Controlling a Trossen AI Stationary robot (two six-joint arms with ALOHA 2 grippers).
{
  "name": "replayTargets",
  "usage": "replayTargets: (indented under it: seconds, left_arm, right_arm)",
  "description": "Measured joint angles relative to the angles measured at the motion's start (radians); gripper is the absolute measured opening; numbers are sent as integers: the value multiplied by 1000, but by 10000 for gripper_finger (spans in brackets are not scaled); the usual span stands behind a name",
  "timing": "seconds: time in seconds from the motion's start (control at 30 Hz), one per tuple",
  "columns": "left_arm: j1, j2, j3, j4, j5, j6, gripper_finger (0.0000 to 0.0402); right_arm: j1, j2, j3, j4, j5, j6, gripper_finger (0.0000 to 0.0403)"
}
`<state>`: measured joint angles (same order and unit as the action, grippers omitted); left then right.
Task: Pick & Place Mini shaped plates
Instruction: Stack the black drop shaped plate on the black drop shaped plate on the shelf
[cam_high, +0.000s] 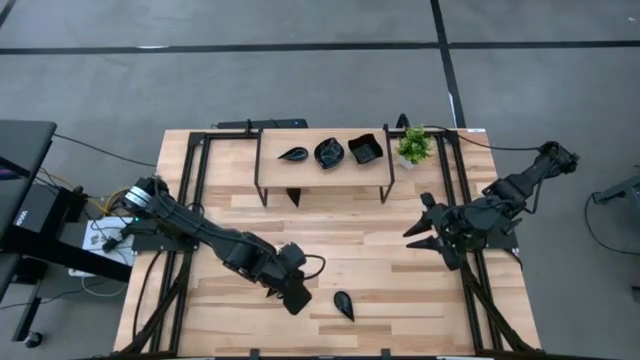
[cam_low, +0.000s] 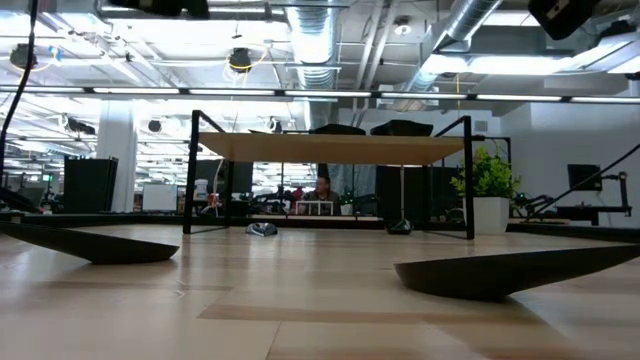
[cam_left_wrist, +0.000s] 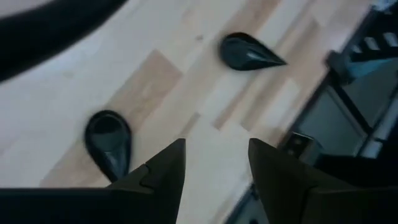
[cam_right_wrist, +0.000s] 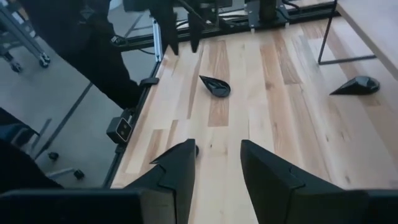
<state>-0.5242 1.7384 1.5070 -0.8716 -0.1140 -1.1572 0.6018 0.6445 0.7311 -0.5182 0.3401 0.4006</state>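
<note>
Black and empty, the left pincer (cam_high: 297, 297) hovered with fingers parted beside a teardrop plate (cam_high: 344, 305) lying at its three o'clock on the wooden counter (cam_high: 400, 270). Three plates (cam_high: 328, 152) sat on the shelf. The right pincer (cam_high: 425, 232) waited, parted, empty. A good grasp likely means straddling the rim squarely.
</note>
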Motion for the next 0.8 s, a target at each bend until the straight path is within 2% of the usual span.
replayTargets:
  seconds: [0.37, 0.8]
  left_arm:
    - [-27, 1, -115, 9, -9, -103, 182]
    - [-89, 1, -231, 46, 0, -177, 262]
  right_arm:
    - [0, 52, 0, 2, 0, 125, 124]
    - [-2, 125, 0, 2, 0, 143, 124]
